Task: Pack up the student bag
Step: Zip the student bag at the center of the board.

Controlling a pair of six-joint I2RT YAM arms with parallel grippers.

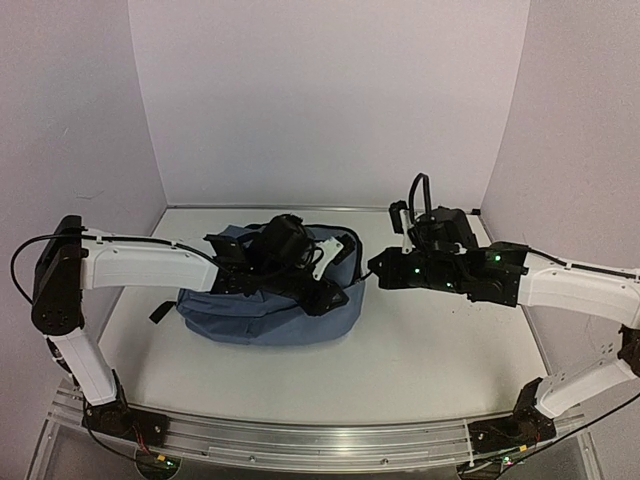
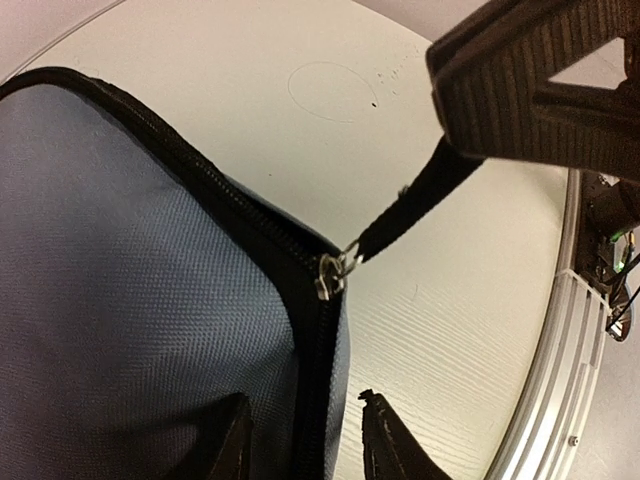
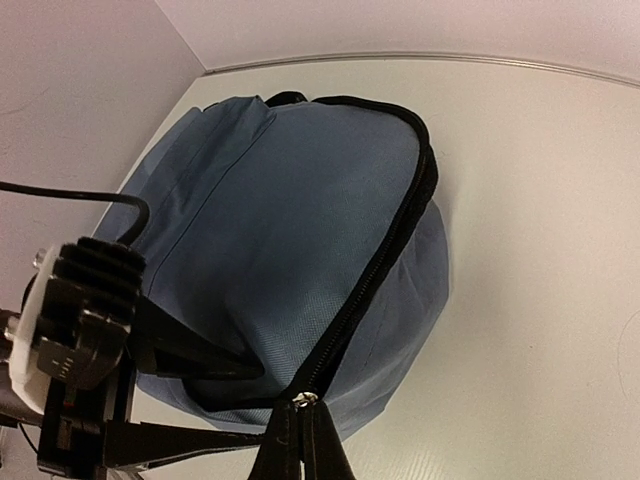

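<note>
The student bag (image 1: 262,312) is slate-blue fabric with a black zipper and lies on the white table left of centre. Its zipper looks closed along the edge in the right wrist view (image 3: 290,230). My right gripper (image 1: 376,268) is shut on the black zipper pull strap (image 2: 410,205), which runs taut from the metal slider (image 2: 335,272) at the bag's near corner. The slider also shows just ahead of my shut right fingertips (image 3: 300,440). My left gripper (image 2: 303,400) reaches over the bag, its jaws open astride the bag's zippered edge beside the slider (image 1: 328,295).
White table (image 1: 440,350) with lilac walls on three sides. An aluminium rail (image 2: 560,380) runs along the near edge. Black bag straps (image 1: 160,312) trail off the bag's left side.
</note>
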